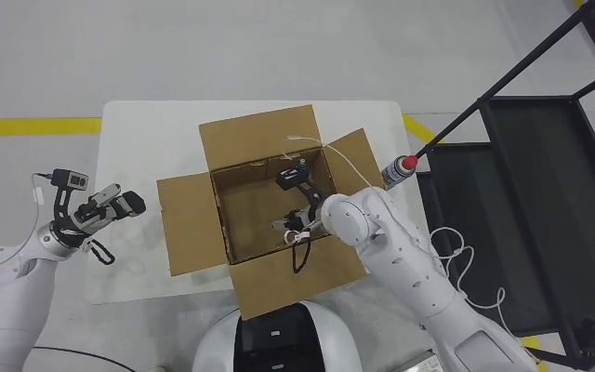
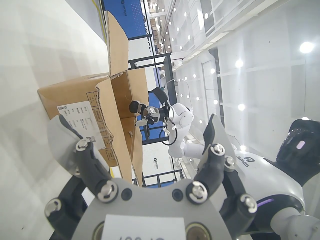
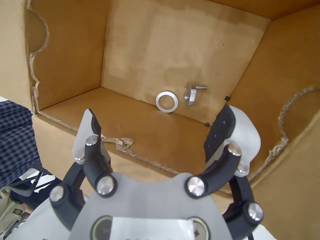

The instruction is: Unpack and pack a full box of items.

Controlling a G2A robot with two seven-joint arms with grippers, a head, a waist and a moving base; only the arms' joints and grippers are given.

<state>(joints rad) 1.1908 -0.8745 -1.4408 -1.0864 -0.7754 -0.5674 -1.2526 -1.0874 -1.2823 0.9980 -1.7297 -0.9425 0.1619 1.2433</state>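
Observation:
An open cardboard box stands on the white table, its flaps folded outward. On the box floor lie a metal ring and a small metal bracket, close to one wall. My right gripper hangs inside the box opening near the wall closest to me; in the right wrist view the gripper is open and holds nothing, some way from the two parts. My left gripper is open and holds nothing, just inside the table's left edge, facing the box's labelled side.
A spray can with a red cap stands on the table just right of the box. A dark metal rack is beyond the table's right edge. Checked cloth shows outside the box in the right wrist view.

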